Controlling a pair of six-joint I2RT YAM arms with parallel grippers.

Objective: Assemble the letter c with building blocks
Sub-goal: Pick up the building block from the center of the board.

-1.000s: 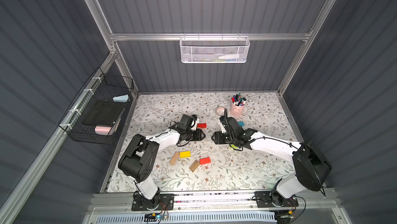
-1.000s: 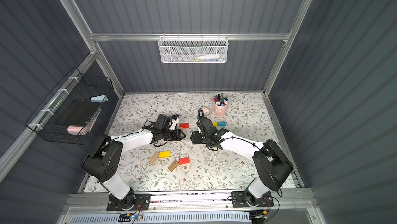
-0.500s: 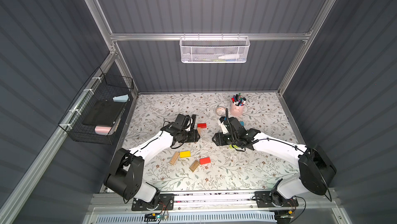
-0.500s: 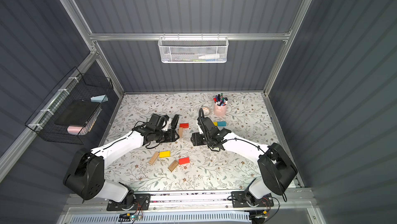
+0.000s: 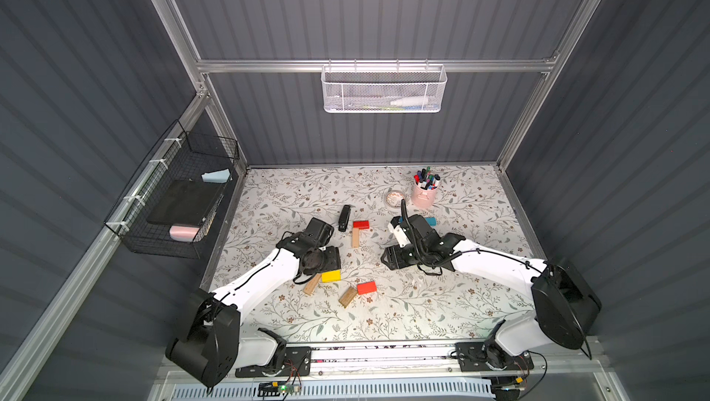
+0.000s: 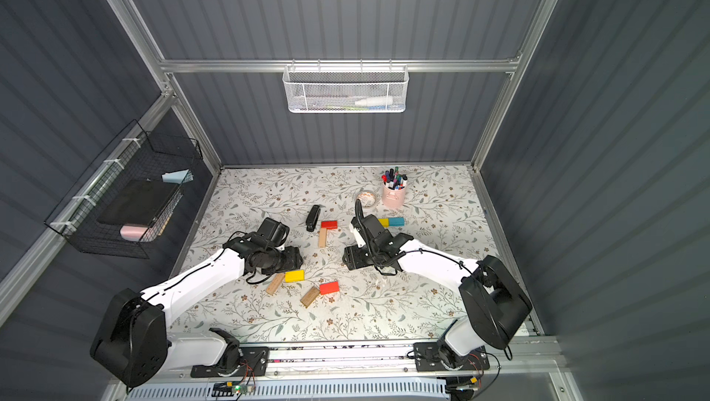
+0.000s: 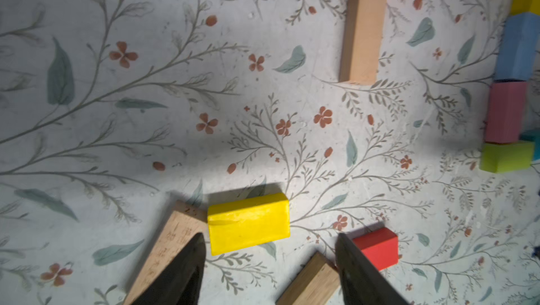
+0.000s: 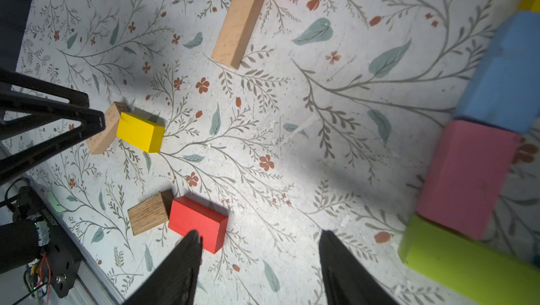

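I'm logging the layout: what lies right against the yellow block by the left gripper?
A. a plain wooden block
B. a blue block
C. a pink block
A: the plain wooden block touches one end of the yellow block in the left wrist view.

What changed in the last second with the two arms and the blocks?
The left gripper opened, let go of the plain wood block set against the far red block, and drew back toward the robot's base. The right gripper barely moved, jaws open. The red block, the yellow block and the stapler stayed put.
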